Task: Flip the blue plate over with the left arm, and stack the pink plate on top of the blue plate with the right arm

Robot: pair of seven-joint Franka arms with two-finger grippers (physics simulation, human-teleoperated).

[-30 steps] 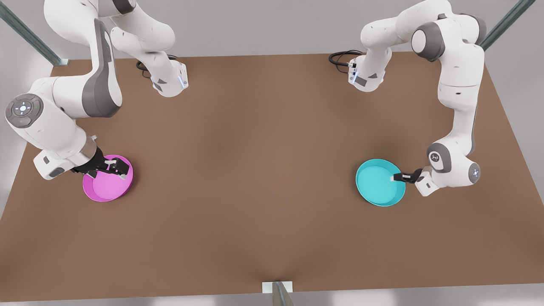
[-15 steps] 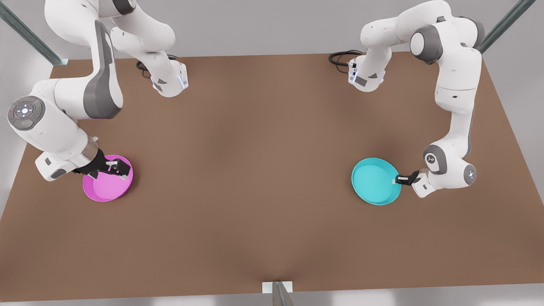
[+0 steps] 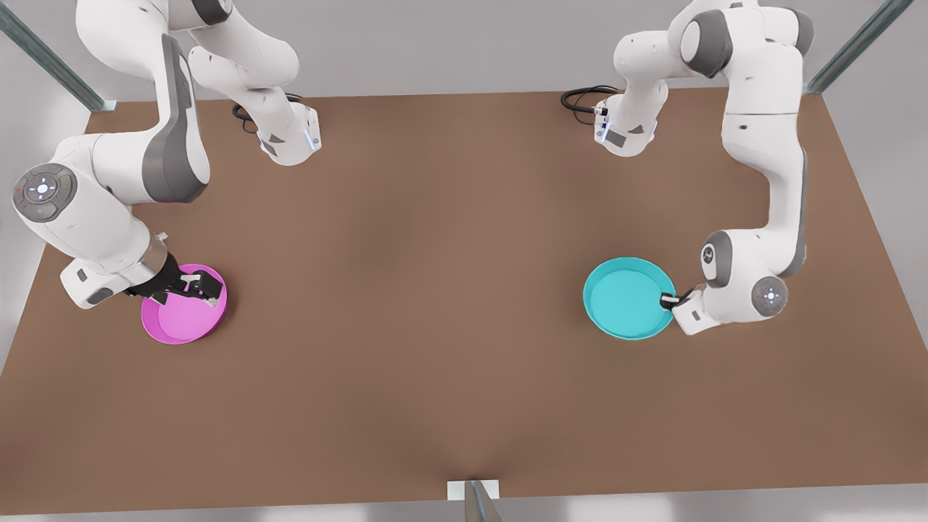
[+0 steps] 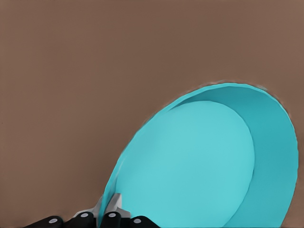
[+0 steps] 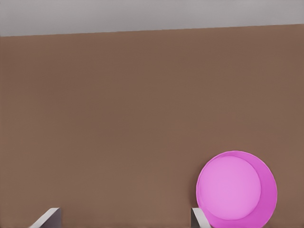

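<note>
- Over on the front view's left, the right arm [image 3: 109, 196] bends low, and the right gripper [image 3: 190, 288] hangs above the pink plate [image 3: 185, 315], near its far rim.
- Its jaws are spread wide apart and pinch nothing; in the right wrist view both fingertips [image 5: 198, 217] stand well apart with that plate [image 5: 236, 189] past them.
- That dish lies flat, hollow side up, on the brown table [image 3: 435, 290].
- Well apart, on the front view's right, sits the blue plate [image 3: 628, 297], also hollow side up.
- At its right rim the left gripper [image 3: 671, 298] is pressed together on the rim, one finger either side of the wall; the left wrist view shows the fingers [image 4: 112, 214] pinching the rim of the dish [image 4: 199, 166].
- Behind it the left arm [image 3: 761, 181] folds down from above.
</note>
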